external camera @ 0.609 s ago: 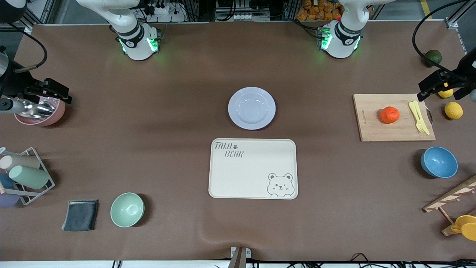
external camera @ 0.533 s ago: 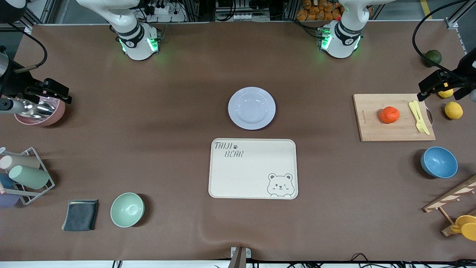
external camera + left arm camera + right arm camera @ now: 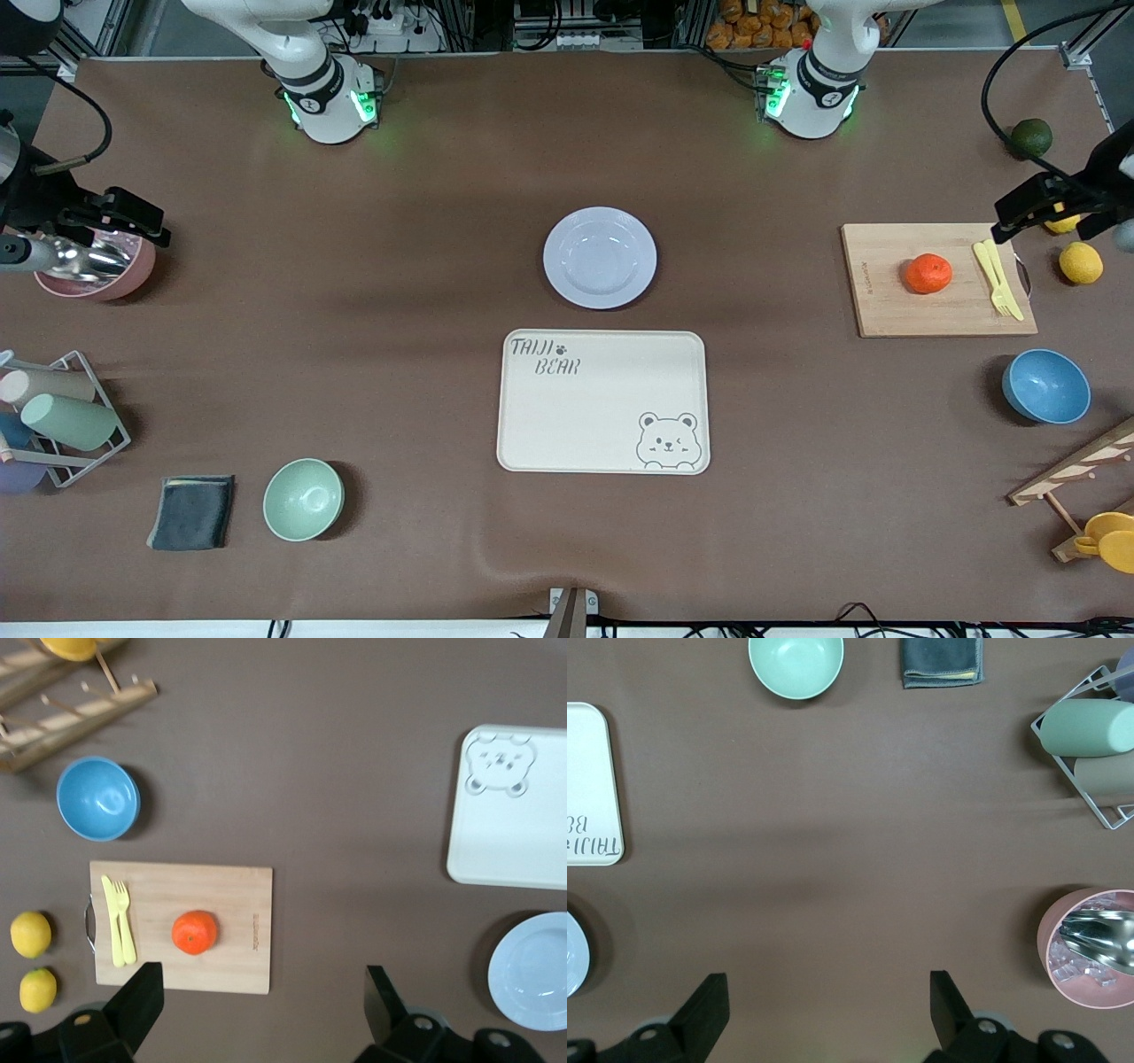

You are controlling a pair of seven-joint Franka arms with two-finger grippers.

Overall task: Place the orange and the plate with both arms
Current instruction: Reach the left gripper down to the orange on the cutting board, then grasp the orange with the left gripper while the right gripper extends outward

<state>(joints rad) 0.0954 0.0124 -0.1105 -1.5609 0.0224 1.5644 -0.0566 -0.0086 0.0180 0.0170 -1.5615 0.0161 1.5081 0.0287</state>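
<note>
Front view: the small red-orange orange [image 3: 928, 273] sits on the wooden cutting board [image 3: 886, 306], the round lavender-white plate [image 3: 600, 257] just above the cream bear tray [image 3: 602, 401].

Left wrist view: left gripper [image 3: 264, 1008] spread empty; judging, approach begins, descend onto the orange.

Right wrist view: right gripper [image 3: 827, 1008] spread, waiting.

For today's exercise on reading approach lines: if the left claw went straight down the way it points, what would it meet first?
Probably bare table. The open left claw points down beside the wooden board's edge, the orange slightly off-line; depth is unclear.
</note>
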